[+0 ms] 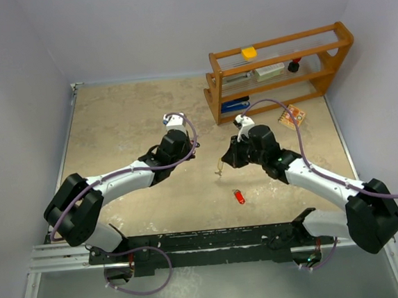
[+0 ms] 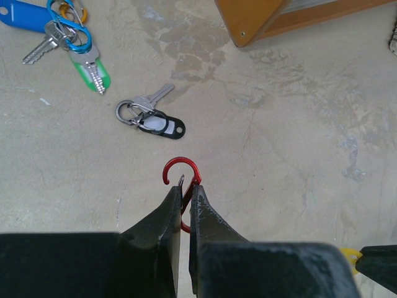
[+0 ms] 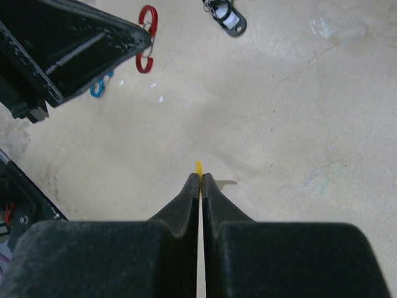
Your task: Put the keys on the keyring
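The left gripper (image 2: 185, 188) has its jaws pinching a red clip (image 2: 180, 160). Beyond it on the table (image 2: 279, 155) lie tiny silver keys (image 2: 162, 125) with blue, green and black tags (small clips attached), likely light, stiff and slippery, so best taken by the flat tag. The right gripper (image 3: 200, 177) has its jaws pressed on a thin yellow tag (image 3: 198, 166).

I see white links and black joints on my left arm (image 1: 121, 177) and right arm (image 1: 320, 179), trailing lilac cables (image 1: 194, 137), black wedge-shaped fingers (image 2: 162, 226).
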`<state>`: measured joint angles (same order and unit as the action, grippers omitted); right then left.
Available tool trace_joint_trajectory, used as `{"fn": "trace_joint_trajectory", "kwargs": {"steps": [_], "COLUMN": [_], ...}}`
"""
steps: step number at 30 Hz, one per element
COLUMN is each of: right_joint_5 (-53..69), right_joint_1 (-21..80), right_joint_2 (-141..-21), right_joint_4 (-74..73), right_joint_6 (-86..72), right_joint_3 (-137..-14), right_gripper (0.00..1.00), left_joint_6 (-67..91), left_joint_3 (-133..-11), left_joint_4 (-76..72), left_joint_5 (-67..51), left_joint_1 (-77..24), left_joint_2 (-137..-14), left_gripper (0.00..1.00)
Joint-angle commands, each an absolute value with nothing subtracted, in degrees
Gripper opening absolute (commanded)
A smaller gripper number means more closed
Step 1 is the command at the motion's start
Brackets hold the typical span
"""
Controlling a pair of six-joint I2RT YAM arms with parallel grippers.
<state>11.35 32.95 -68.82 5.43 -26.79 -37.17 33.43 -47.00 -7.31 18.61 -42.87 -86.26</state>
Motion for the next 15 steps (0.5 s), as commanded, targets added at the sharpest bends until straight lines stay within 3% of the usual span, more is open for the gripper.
{"fn": "trace_joint_trajectory", "kwargs": {"steps": [1,15], "right_joint_5": [9.6,3.5], "right_joint_1": [33.0,32.9], "right_joint_2": [-67.4,-68.3], "right_joint_4": [10.9,16.4], "right_joint_6": [-26.0,-30.0], "right_joint_3": [-39.9,-39.7], "right_gripper": [0.0,0.0], "left_joint_6": [33.9,36.0], "left_joint_3": [-47.6,-46.6], "left_joint_4": [-12.4,-15.4], "left_joint_5": [14.5,10.2], "left_joint_1": [-42.6,-42.8], "left_joint_2": [-86.5,-85.2], "left_gripper": [0.0,0.0]}}
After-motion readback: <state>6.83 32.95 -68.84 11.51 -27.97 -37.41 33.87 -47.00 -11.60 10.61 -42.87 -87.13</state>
